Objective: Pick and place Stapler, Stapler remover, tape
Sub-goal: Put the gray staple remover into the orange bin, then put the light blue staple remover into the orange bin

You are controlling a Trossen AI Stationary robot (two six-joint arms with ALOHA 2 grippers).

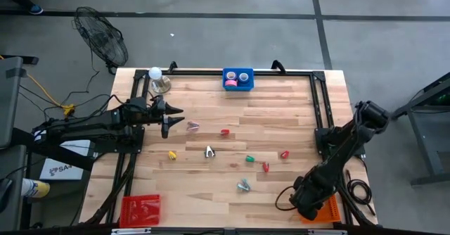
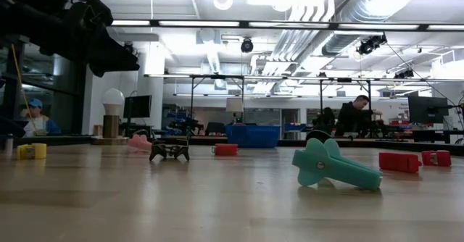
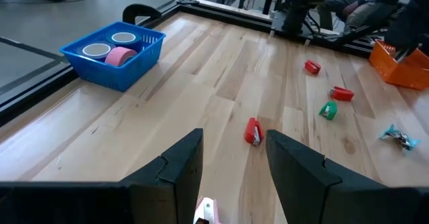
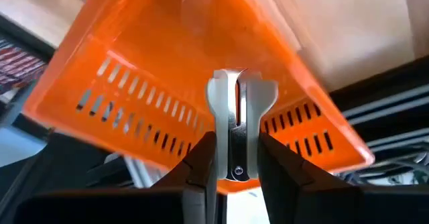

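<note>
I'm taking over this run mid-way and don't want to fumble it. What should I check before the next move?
1. Right gripper shut on the remover: ok.
2. Remover over the orange basket, ready to drop: ok.
3. Left gripper open: ok.
4. Pink item centred between the left fingers: cannot tell, as only its edge shows in the wrist view.
5. Left gripper clear of the other small items on the table: ok.
6. Blue basket holds tape: ok, three rolls show.
</note>
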